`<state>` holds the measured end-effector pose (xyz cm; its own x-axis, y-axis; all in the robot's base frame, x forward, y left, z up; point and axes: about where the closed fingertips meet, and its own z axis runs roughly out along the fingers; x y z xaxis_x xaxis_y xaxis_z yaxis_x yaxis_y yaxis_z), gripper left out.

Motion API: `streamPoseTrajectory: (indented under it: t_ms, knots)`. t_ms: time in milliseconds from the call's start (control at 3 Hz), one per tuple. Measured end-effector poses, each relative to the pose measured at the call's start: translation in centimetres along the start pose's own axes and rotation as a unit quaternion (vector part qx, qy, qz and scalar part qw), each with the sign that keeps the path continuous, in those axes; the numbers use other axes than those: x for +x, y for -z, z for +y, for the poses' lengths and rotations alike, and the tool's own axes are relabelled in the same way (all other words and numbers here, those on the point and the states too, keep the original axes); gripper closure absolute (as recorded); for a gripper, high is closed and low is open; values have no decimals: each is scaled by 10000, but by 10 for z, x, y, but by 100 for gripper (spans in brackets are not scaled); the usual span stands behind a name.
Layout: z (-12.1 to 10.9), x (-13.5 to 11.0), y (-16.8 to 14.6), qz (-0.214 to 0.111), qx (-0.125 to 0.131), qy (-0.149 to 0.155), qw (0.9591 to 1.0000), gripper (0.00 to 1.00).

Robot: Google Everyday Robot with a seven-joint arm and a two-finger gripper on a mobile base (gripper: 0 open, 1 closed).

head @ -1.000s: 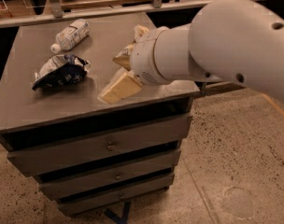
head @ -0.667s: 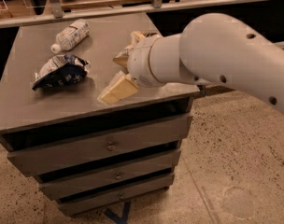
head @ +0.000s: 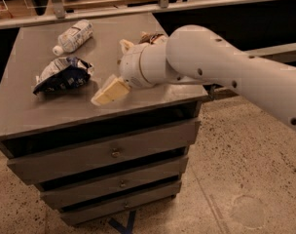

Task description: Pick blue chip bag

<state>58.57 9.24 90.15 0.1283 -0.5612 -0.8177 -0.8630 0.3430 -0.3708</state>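
Observation:
The blue chip bag [head: 63, 73] lies crumpled on the left part of the grey cabinet top [head: 50, 112], dark navy with white patches. My gripper [head: 115, 68] hovers just right of it, low over the top, at the end of the white arm [head: 211, 67] that reaches in from the right. Its two cream fingers stand apart with nothing between them: the lower finger [head: 109, 91] points toward the front left, the upper fingertip [head: 124, 45] shows above the wrist. A short gap separates the fingers from the bag.
A white-labelled plastic bottle [head: 74, 35] lies at the back left. A tan and brown chip bag [head: 150, 36] peeks out behind the arm. The cabinet has three drawers [head: 114, 152] below. A rail [head: 138, 6] runs behind it. Speckled floor lies right.
My arm has swung left across the cabinet top, bringing the gripper closer to the blue chip bag. The bag and bottle have not moved.

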Motion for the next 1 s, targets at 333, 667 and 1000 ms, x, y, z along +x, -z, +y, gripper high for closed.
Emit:
streamPoseTrajectory:
  t_ms: [333, 667, 1000]
  knots:
    - [-10, -6, -28, -369, -151, -205, 9990, 0]
    - [-18, -7, -52, -523, -269, -359, 9976, 0]
    - [-19, -5, -72, -583, -442, -548, 9958, 0]
